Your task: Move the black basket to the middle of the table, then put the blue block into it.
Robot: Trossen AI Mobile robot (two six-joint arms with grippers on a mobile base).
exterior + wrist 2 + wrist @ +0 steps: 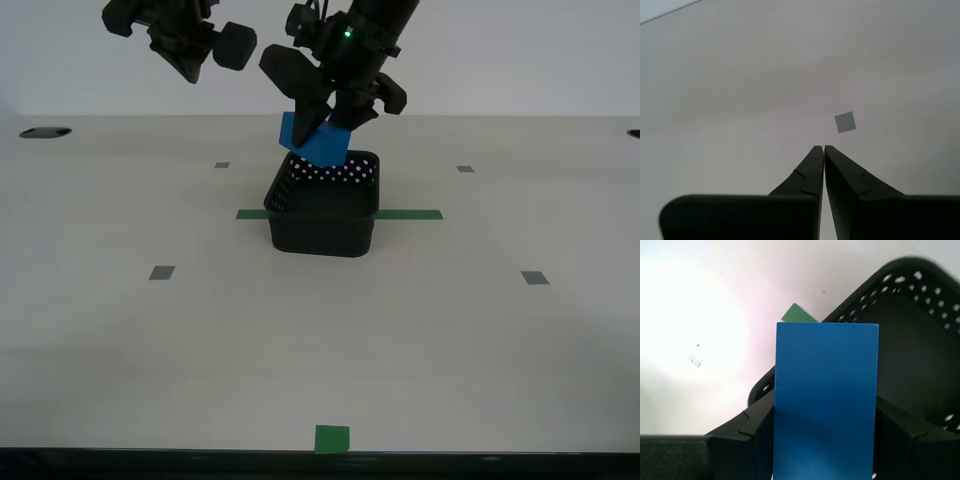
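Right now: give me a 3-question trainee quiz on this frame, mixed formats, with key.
1. True or false: the blue block already rests on the floor of the black basket.
2. Which gripper holds the block? A) my first gripper B) my second gripper C) neither
3. Fill in: the basket sits across the green tape ____ on the table.

Key: 1 false, it hangs tilted above the basket's rim, clamped. 2 A; my second gripper is shut and empty. 3 strip.
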